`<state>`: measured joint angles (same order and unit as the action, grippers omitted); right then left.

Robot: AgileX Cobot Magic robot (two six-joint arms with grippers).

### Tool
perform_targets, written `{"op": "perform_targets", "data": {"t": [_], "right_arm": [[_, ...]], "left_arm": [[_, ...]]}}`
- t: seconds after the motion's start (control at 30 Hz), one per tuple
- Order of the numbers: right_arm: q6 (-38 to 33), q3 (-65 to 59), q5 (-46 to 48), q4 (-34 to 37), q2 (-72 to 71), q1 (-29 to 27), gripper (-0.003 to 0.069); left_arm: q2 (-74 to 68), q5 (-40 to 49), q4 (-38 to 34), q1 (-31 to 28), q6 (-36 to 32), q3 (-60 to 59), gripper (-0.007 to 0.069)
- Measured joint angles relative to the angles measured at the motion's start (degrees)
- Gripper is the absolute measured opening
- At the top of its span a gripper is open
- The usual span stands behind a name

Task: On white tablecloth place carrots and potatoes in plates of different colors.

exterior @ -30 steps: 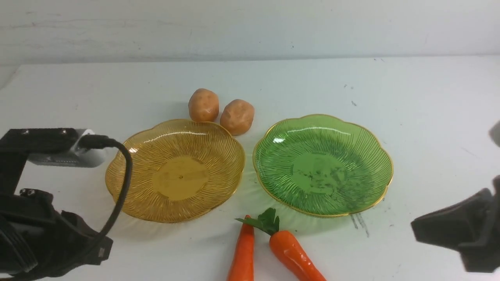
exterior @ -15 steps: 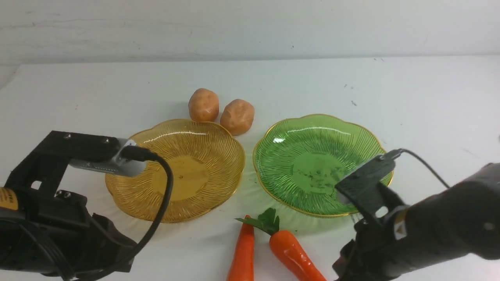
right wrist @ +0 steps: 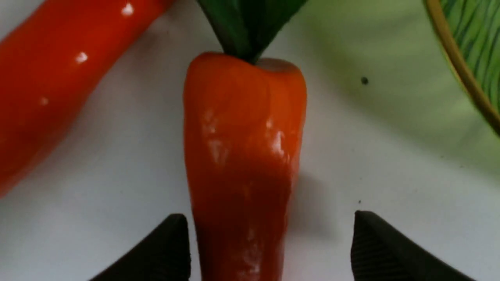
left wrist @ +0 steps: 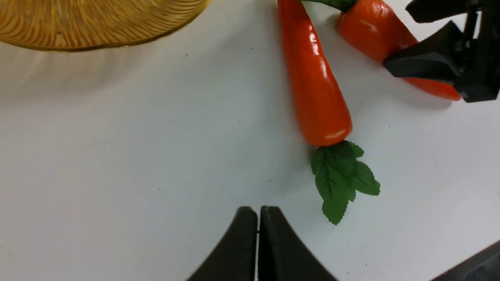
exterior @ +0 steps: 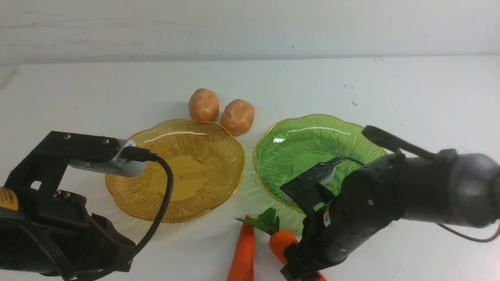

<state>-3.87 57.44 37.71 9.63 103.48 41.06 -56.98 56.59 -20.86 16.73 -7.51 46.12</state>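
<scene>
Right now the right gripper [right wrist: 269,249] stands wide open, its two black ribbed fingers [right wrist: 383,249] astride the right-hand carrot [right wrist: 242,156]. This glossy orange, tapered plastic carrot lies flat on the white tablecloth [exterior: 390,86], a plain covering with small dark specks. One finger sits close against the carrot's side, and I cannot tell whether it touches. The other stands clear, with bare cloth between. Nothing is gripped. The carrot's dark green leafy top [right wrist: 246,23] lies near the green plate [exterior: 297,152], a translucent, ribbed, scallop-edged dish with a gold rim. The plate's near edge lies just beyond the leaves and is partly hidden behind the right arm [exterior: 410,195] in the front view.

The left-hand carrot [exterior: 242,253], of the same glossy orange plastic, lies just beside the first but turned the other way. Its tapered tip points toward the plates and its leaves [left wrist: 340,179] toward the robot. The left gripper [left wrist: 258,212] is closed on nothing, its two black fingers pressed together over bare cloth near those leaves but apart from them.

The amber-yellow plate [exterior: 179,175], of the same ribbed, gold-rimmed make, sits just left of the green one. Both are empty. Two rounded tan-orange toy potatoes [exterior: 203,105] rest side by side on the cloth just behind the amber-yellow plate, the right-hand potato [exterior: 237,116] at its far rim.
</scene>
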Motion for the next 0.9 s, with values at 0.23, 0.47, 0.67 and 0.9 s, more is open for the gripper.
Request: {"op": "perform_targets", "data": {"t": [0.23, 0.47, 0.67, 0.9], "right_arm": [[0.11, 4.91, 13.67, 0.51, -0.03, 0.34, 0.0251], [3.87, 10.53, 20.32, -2.7, -12.06, -1.77, 0.0251], [8.46, 21.47, 14.4, -4.04, -6.25, -14.92, 0.0251], [7.68, 27.65, 11.99, -5.14, 5.46, -18.06, 0.0251]], "left_arm": [[0.0, -0.12, 0.42, 0.0, 0.0, 0.0, -0.0003], [-0.13, -1.19, 1.69, 0.0, -0.14, 0.0, -0.0003], [-4.94, -5.03, 1.89, 4.75, 1.8, 0.11, -0.0003], [-17.46, -10.26, 4.96, 19.53, 10.21, 1.03, -0.0003]]}}
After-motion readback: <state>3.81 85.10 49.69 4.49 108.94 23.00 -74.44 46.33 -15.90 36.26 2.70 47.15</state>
